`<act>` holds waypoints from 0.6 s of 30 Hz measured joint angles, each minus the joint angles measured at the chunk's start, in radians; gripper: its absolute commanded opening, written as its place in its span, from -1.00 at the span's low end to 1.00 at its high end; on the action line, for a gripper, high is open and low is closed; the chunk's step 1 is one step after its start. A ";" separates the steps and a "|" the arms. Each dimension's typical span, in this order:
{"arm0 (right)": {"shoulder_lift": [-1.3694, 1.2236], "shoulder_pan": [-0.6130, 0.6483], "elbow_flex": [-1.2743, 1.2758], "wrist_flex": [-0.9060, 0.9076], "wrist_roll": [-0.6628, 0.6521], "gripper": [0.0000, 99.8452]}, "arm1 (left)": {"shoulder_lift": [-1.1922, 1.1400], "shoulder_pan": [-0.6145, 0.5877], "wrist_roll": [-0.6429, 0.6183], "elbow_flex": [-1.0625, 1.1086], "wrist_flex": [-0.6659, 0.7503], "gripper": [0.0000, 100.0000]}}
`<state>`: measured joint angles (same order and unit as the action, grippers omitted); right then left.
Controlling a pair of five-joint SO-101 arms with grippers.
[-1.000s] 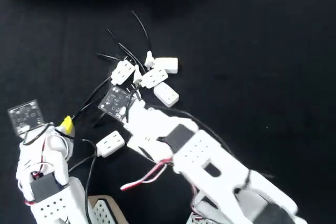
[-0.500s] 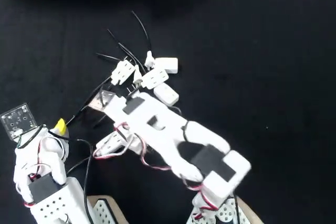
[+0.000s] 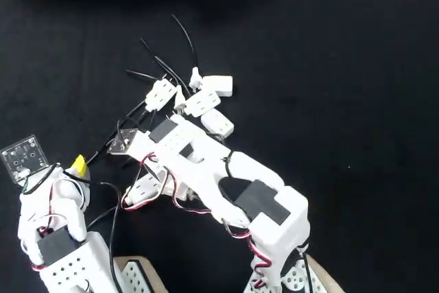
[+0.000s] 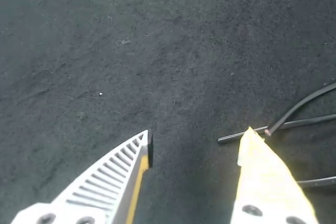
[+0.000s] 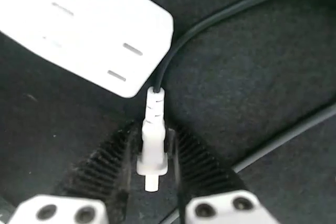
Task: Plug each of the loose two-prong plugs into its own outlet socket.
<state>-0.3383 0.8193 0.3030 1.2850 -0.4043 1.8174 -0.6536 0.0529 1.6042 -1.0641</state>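
My right gripper (image 5: 152, 142) is shut on a white two-prong plug (image 5: 151, 148) whose black cord (image 5: 210, 22) curves away past a white outlet block (image 5: 89, 30) lying just ahead of it. In the high view the right arm (image 3: 206, 169) stretches over the front-left outlet block (image 3: 143, 188). Several more white outlet blocks (image 3: 203, 103) and plugs with black cords (image 3: 161, 66) cluster at the table's middle. My left gripper (image 4: 198, 135) stands open over bare black cloth, with its yellow fingertip (image 3: 79, 165) at the front left.
Black wire ends (image 4: 299, 111) lie on the cloth beside the left gripper's yellow finger (image 4: 265, 174). The black table cloth (image 3: 329, 87) stretches wide to the right and back. A tan base edge (image 3: 137, 269) sits at the front.
The right arm has swung round and stretched left, low over the front-left outlet block. The left arm shifted slightly left early on, then kept still.
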 measured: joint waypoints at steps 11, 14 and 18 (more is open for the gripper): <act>0.677 -0.017 0.275 -0.006 0.035 -0.98 | 0.000 0.000 0.000 0.018 0.035 -0.45; 0.985 -0.003 0.387 -0.071 0.037 -0.98 | 0.000 0.006 0.000 0.040 0.068 -0.45; 1.399 0.072 0.555 -0.206 0.043 -0.98 | 0.000 0.112 -0.008 0.038 0.077 -0.45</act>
<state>1.0610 0.8915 0.8585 1.0794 -0.3613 1.8174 -0.5416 0.0453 1.6425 -0.9874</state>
